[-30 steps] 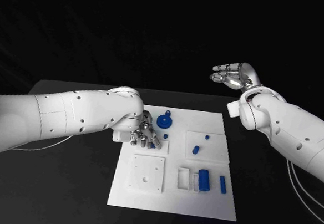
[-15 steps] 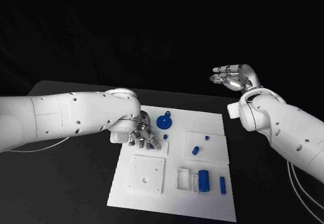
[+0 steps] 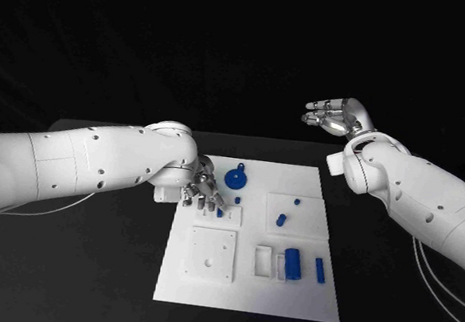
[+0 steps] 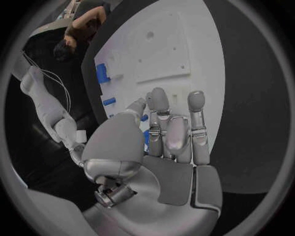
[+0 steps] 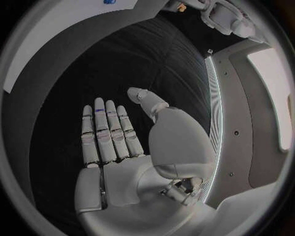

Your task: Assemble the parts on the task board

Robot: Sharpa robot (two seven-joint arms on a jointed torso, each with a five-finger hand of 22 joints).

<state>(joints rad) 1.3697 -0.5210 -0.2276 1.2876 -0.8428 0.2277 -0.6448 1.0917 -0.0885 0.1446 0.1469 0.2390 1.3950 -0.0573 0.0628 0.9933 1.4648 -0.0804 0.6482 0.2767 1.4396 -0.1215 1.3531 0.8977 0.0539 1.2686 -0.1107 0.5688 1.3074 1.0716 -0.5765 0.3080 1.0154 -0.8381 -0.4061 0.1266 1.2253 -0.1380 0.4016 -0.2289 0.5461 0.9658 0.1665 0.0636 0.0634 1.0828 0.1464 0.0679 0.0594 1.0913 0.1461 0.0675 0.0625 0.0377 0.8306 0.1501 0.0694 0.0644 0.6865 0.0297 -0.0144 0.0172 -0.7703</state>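
Black table (image 3: 91,271) under a dark, unlit background, with the white board (image 3: 250,292) lying at its middle. On the board: a small blue peg (image 3: 220,213) near the far left corner, just under the left hand's fingertips; a round blue wheel (image 3: 236,179) by the far edge; a short blue pin (image 3: 280,219) on the right-hand panel; a blue block (image 3: 291,262) and a thin blue bar (image 3: 319,269) toward the right edge, long axes running near to far. Left hand (image 3: 201,194) lowered over the far left corner, fingers (image 4: 159,109) pointing down at the peg; touching or merely beside it, hard to tell, so grip uncertain. Peg directly below that hand, probably the next thing to grasp. Right hand (image 3: 335,117) raised well beyond the far edge, fingers together and slightly curled, holding nothing; clearly the farther one. No readable writing or labels anywhere.
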